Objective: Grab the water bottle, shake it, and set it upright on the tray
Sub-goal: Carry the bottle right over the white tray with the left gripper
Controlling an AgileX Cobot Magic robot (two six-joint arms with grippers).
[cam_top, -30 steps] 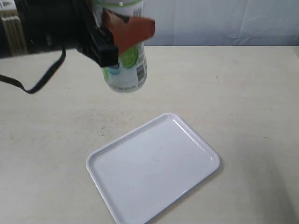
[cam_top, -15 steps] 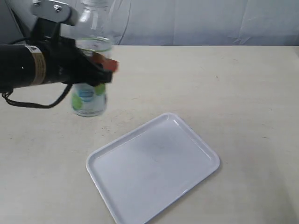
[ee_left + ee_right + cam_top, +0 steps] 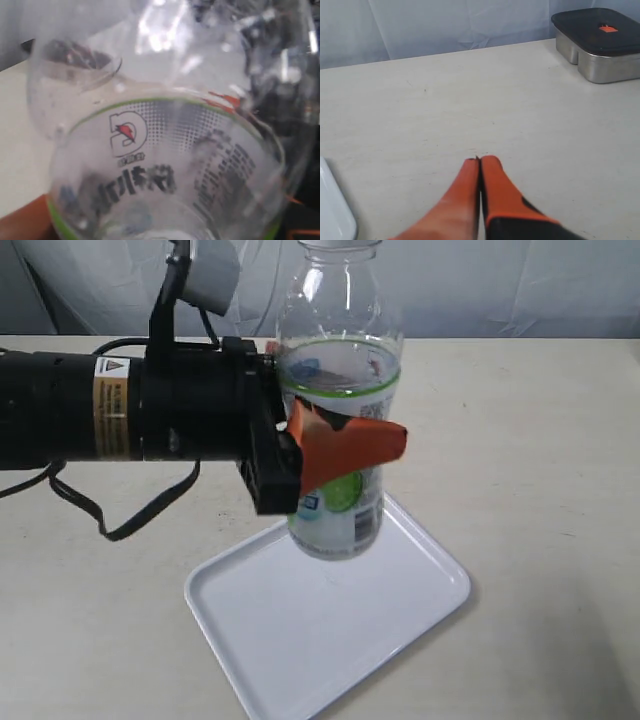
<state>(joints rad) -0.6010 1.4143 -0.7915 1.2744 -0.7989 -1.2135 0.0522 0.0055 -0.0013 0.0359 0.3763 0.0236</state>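
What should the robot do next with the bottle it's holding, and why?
Probably lower it straight down. The left gripper holds the water bottle upright in the air, and its base seems to hang over the tray without touching. If the shaking is finished, only standing it there is left.

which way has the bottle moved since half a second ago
Yes: the water bottle swung right in the exterior view, from left of the tray to overlapping its far edge.

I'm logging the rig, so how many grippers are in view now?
2. The left gripper is shut on the water bottle at its label in the exterior view. The right gripper, shut and empty over the table, shows only in its wrist view.
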